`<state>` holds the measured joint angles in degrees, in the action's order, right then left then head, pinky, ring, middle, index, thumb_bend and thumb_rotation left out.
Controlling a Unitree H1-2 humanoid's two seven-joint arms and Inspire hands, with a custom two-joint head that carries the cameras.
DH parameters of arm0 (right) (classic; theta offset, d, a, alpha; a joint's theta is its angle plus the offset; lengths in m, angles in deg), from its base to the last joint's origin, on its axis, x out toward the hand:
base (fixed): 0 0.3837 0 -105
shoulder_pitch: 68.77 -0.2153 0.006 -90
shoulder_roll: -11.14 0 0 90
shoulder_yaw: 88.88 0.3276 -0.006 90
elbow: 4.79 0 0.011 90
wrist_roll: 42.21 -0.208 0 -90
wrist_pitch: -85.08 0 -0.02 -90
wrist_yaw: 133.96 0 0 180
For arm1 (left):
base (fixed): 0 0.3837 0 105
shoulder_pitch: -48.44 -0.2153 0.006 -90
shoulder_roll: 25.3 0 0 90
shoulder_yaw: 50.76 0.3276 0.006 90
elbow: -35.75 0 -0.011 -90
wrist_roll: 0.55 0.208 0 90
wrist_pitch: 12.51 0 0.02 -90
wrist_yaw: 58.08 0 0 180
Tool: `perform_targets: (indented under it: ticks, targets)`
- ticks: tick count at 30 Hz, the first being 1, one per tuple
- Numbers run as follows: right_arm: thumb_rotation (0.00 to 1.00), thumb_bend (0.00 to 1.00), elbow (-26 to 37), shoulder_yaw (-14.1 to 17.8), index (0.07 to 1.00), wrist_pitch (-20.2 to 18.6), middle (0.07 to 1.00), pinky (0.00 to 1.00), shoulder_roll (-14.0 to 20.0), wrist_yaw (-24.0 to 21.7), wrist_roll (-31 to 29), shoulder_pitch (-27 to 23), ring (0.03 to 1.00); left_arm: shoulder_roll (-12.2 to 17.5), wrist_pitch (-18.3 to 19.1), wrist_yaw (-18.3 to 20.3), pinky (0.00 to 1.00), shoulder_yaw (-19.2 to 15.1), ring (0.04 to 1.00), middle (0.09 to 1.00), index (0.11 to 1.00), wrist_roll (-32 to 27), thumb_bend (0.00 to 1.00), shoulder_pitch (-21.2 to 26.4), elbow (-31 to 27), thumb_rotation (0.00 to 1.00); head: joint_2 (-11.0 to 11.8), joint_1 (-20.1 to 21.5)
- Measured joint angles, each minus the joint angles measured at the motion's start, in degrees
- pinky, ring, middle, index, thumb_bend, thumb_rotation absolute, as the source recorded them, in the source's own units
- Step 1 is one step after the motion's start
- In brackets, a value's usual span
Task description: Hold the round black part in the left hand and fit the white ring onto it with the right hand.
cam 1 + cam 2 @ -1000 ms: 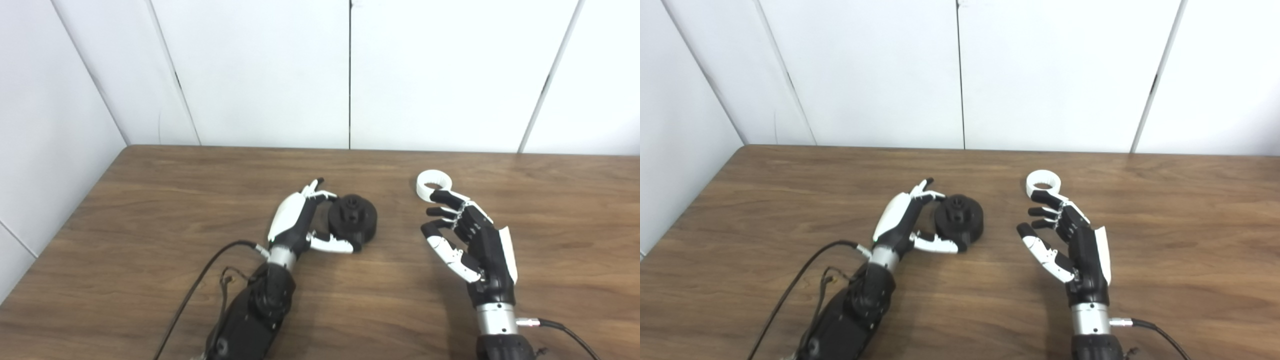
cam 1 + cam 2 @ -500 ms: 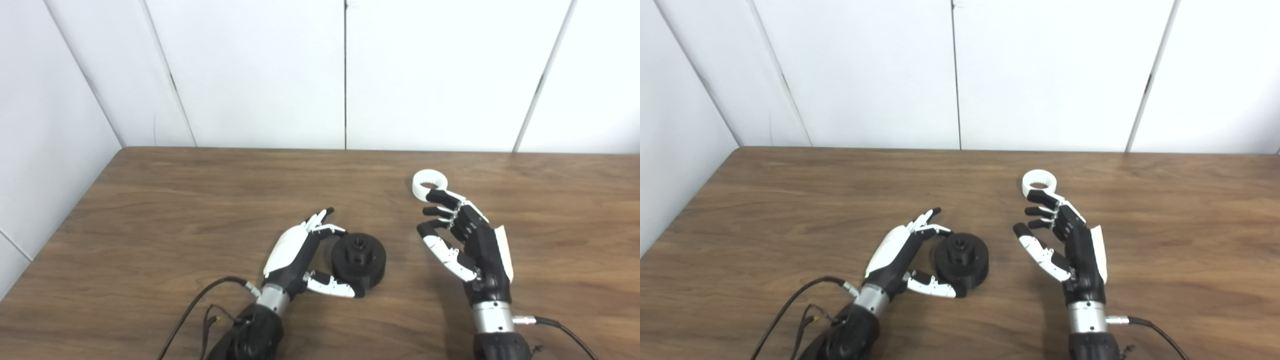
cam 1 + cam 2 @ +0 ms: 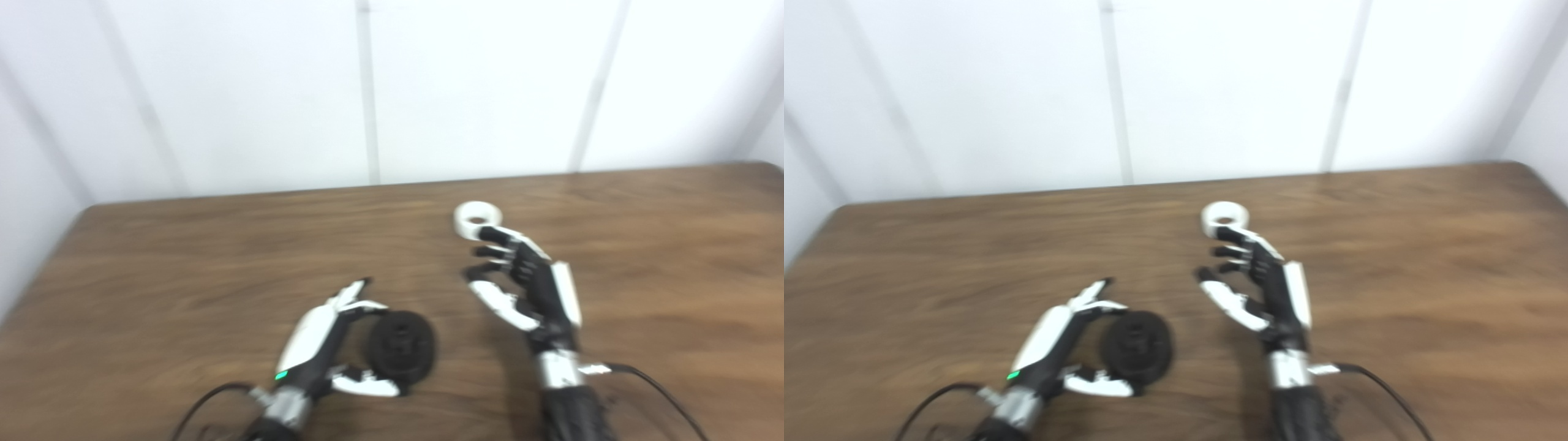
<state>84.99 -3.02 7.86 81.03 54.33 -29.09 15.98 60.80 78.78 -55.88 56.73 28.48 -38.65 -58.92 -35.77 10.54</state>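
The round black part (image 3: 402,352) lies on the wooden table (image 3: 184,275), near the front. My left hand (image 3: 324,343) cups it from the left, fingers on its far rim and thumb at its near rim. The white ring (image 3: 477,217) lies flat on the table farther back and to the right. My right hand (image 3: 527,288) is partly shut, palm facing left, fingers curled and apart. Its topmost fingertip is at the ring's near edge and holds nothing. Both views are blurred.
White wall panels (image 3: 429,92) stand behind the table's back edge. The table's back right corner (image 3: 1513,165) and back left corner (image 3: 92,208) show. Cables (image 3: 661,386) trail from both wrists toward the front edge.
The whole picture has shifted left and blurred, so the camera has moved. Before that, my left hand drew the black part nearer to me. The right hand stays by the ring.
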Motion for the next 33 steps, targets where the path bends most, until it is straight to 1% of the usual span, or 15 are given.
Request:
perform_targets:
  ticks: [5,12,17,18,19,21,22,24,26,28,30,33]
  targets:
    - [0.27,0.58,-0.35,-1.19,0.704,0.03,0.746,0.55,-1.07,0.82,1.45,0.02,0.655,0.41,-0.47,0.96,1.00,-0.39,1.000,1.000,0.606,-0.77,0.91,-0.03,-0.18,0.18,0.26,-0.08]
    - [0.25,0.61,-0.47,-1.17,0.709,0.03,0.734,0.57,-1.24,1.26,1.25,0.00,0.663,0.42,-0.55,1.97,1.00,-0.78,1.000,1.000,0.606,-0.81,0.92,-0.01,-0.33,0.19,0.26,-0.61]
    - [0.27,0.62,-0.57,-0.89,0.709,0.06,0.733,0.60,-1.23,2.11,1.37,-0.20,0.696,0.41,-0.66,2.06,1.00,-0.83,1.000,1.000,0.601,-0.80,0.93,-0.01,-0.31,0.19,0.35,-0.61]
    - [0.29,0.62,-0.63,-0.85,0.720,0.05,0.750,0.61,-1.07,2.22,1.63,-0.33,0.705,0.40,-0.70,2.07,1.00,-0.83,1.000,1.000,0.601,-0.80,0.93,-0.02,-0.30,0.20,0.35,-0.61]
    - [0.34,0.63,-0.74,-0.80,0.722,0.01,0.773,0.62,-0.80,2.38,2.10,-0.49,0.730,0.40,-0.74,2.06,1.00,-0.83,1.000,1.000,0.601,-0.80,0.93,-0.02,-0.30,0.21,0.35,-0.61]
    - [0.39,0.64,-0.82,-0.94,0.725,-0.90,0.802,0.68,0.07,2.83,4.57,-0.98,0.772,0.40,-0.82,2.12,1.00,-0.81,1.000,1.000,0.602,-0.80,0.93,-0.02,-0.29,0.21,0.44,-0.61]
    - [0.38,0.65,-0.66,-0.95,0.723,-1.99,0.812,0.71,0.73,3.44,7.20,-1.49,0.792,0.40,-0.91,2.14,1.00,-0.81,1.000,1.000,0.602,-0.80,0.93,-0.03,-0.29,0.21,0.44,-0.70]
    - [0.40,0.67,-0.68,-1.01,0.727,-3.55,0.830,0.73,2.66,3.76,11.38,-2.59,0.816,0.38,-1.08,2.20,0.99,-0.81,1.000,1.000,0.602,-0.78,0.93,-0.04,-0.27,0.21,0.53,-0.70]
    - [0.40,0.68,-0.91,-0.79,0.730,-5.23,0.835,0.73,5.32,3.73,13.85,-3.84,0.822,0.38,-1.43,2.18,0.99,-0.82,1.000,1.000,0.602,-0.78,0.93,-0.17,-0.27,0.21,0.53,-0.79]
    - [0.39,0.68,-1.00,-0.37,0.735,-7.50,0.844,0.71,7.54,3.48,15.54,-4.81,0.822,0.38,-1.66,2.13,1.00,-0.88,1.000,1.000,0.601,-0.71,0.93,-0.23,-0.27,0.22,0.53,-0.96]
    - [0.39,0.69,-0.97,-0.07,0.736,-9.70,0.845,0.69,9.06,3.22,16.63,-5.77,0.816,0.37,-1.77,2.07,1.00,-0.99,1.000,1.000,0.601,-0.68,0.93,-0.32,-0.27,0.22,0.53,-0.88]
    - [0.41,0.70,-1.01,-0.31,0.745,-12.41,0.856,0.68,10.44,2.98,18.73,-7.41,0.821,0.10,-1.87,1.96,1.00,-1.00,1.000,1.000,0.602,-0.57,0.93,-0.33,-0.10,0.22,0.79,-1.05]
